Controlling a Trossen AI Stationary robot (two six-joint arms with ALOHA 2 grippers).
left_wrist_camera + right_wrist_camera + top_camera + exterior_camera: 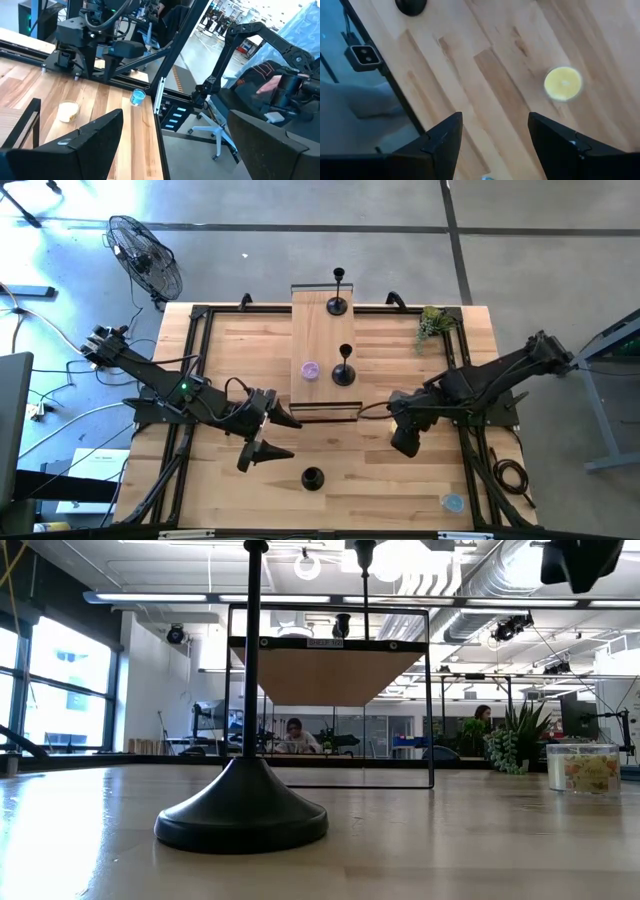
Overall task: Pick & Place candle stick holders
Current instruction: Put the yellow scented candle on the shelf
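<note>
My left pincer (268,435) hovered low and left of centre in the high view, its two fingers spread wide apart and holding nothing. My right pincer (404,442) hung right of centre, fingers (440,145) parted with only bare table (380,490) between them. One candle stick holder (313,478) stood on the table near the bottom centre of the high view, just right of my left pincer; in the low view its disc base filled the left foreground. Two more stood on the raised wooden board (318,330): one (338,304) at its upper edge, another (344,374) lower, beside a small purple thing (310,370). A green sprig (433,323) lay upper right.
</note>
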